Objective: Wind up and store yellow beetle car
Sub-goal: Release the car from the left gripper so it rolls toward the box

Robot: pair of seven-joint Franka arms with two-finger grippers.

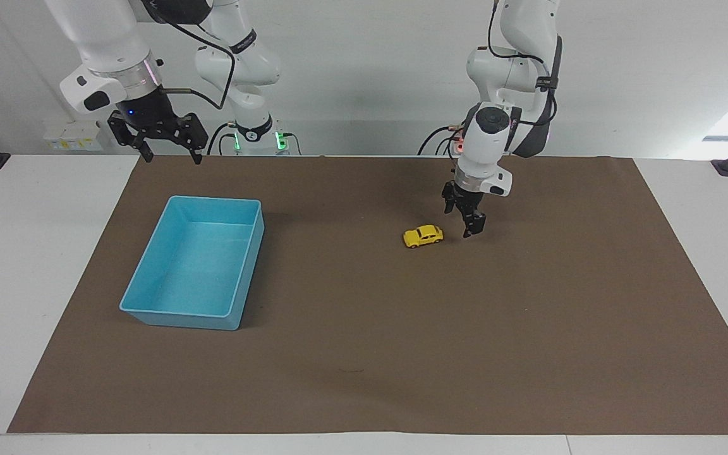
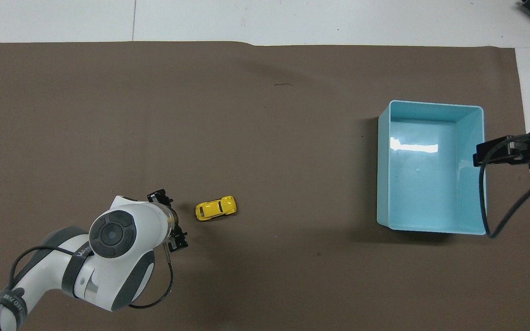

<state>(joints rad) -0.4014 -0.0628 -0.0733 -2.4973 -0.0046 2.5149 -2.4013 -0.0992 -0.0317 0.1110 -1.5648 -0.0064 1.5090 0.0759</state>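
The yellow beetle car (image 1: pixel 423 236) stands free on its wheels on the brown mat, also seen in the overhead view (image 2: pixel 216 208). My left gripper (image 1: pixel 463 222) is open and empty just above the mat, beside the car toward the left arm's end; it also shows in the overhead view (image 2: pixel 169 219). The light-blue bin (image 1: pixel 143 279) sits empty toward the right arm's end, and its rim shows in the overhead view (image 2: pixel 383 170). My right gripper (image 1: pixel 170 150) is open and waits raised near the bin.
A brown mat (image 1: pixel 364 354) covers most of the white table (image 1: pixel 29 253). A black cable hangs from the right arm over the bin's rim in the overhead view (image 2: pixel 483 202).
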